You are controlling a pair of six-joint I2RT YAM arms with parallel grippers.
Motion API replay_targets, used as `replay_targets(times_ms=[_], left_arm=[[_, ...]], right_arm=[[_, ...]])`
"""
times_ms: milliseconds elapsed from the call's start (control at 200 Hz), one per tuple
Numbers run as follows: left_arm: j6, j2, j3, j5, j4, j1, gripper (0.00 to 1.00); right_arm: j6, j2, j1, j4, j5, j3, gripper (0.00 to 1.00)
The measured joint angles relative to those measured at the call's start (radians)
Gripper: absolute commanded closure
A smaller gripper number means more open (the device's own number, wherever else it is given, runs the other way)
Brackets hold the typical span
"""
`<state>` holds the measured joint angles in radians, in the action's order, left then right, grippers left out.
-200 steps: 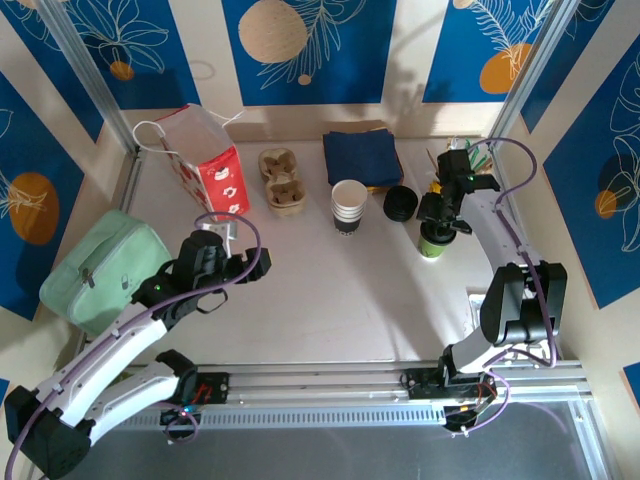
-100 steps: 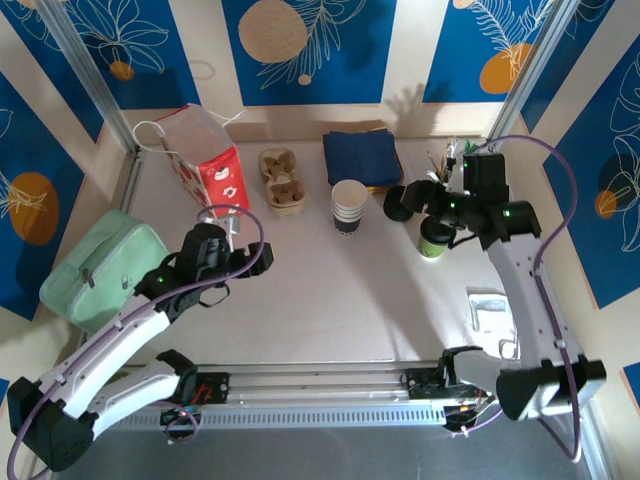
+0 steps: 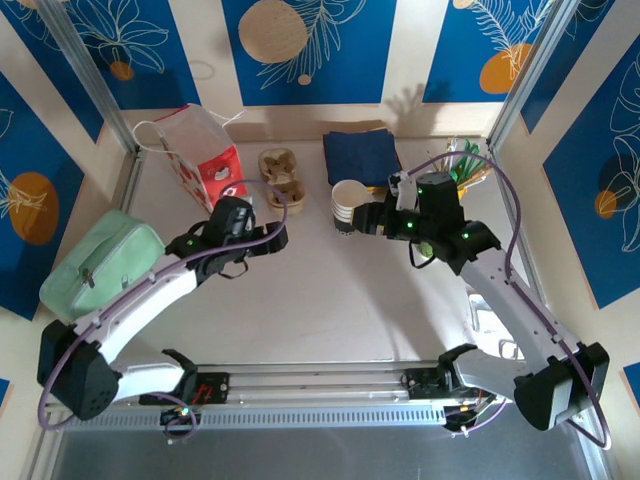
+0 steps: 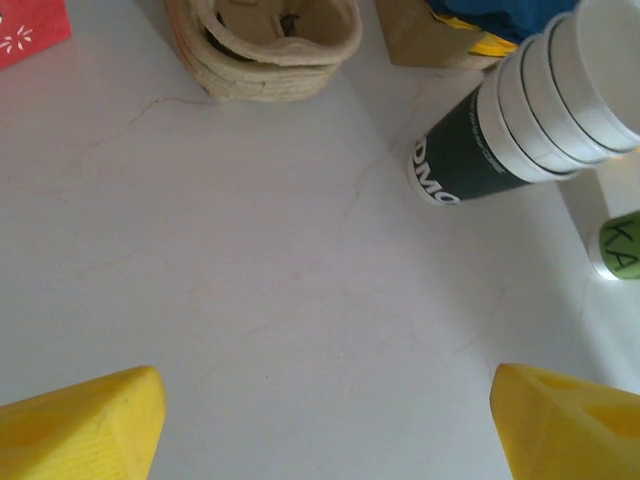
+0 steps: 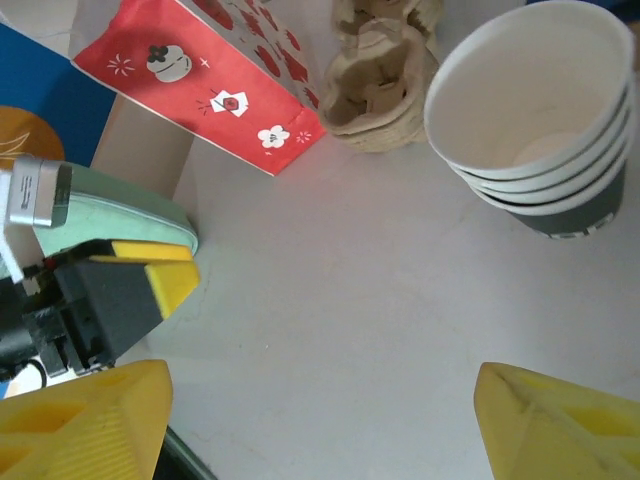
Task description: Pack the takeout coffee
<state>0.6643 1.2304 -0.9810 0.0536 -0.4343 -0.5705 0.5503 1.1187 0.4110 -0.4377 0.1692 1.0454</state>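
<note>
Both arms have swung inward since a second ago. The right gripper (image 3: pixel 368 221) is now just beside the stack of paper cups (image 3: pixel 347 205), and the left gripper (image 3: pixel 268 238) is near the cardboard cup tray (image 3: pixel 282 181). Each has its jaws spread wide and holds nothing. The stack stands upright in front of the dark napkins (image 3: pixel 360 155). Step in hand: approach to the cardboard cup tray. The next move likely calls for grasping it with the left gripper.

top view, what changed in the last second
The right gripper swung left from the green cup to beside the cup stack; the left gripper advanced toward it. Both are open, nothing taken. The stack, red bag and cup carriers stayed put.
</note>
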Motion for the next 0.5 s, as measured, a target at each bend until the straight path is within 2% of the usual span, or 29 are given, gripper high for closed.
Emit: replay_targets(times_ms=[240,500], left_arm=[[0.015,0.156,-0.116,0.121,0.051,0.012,0.21],[0.048,0.349,-0.209,0.191,0.118,0.034,0.33]], right_arm=[[-0.055,-0.01,0.126,0.211,-0.122,-0.166,0.21],[-0.106,-0.099,0.154,0.395,-0.223,-0.354,0.2]])
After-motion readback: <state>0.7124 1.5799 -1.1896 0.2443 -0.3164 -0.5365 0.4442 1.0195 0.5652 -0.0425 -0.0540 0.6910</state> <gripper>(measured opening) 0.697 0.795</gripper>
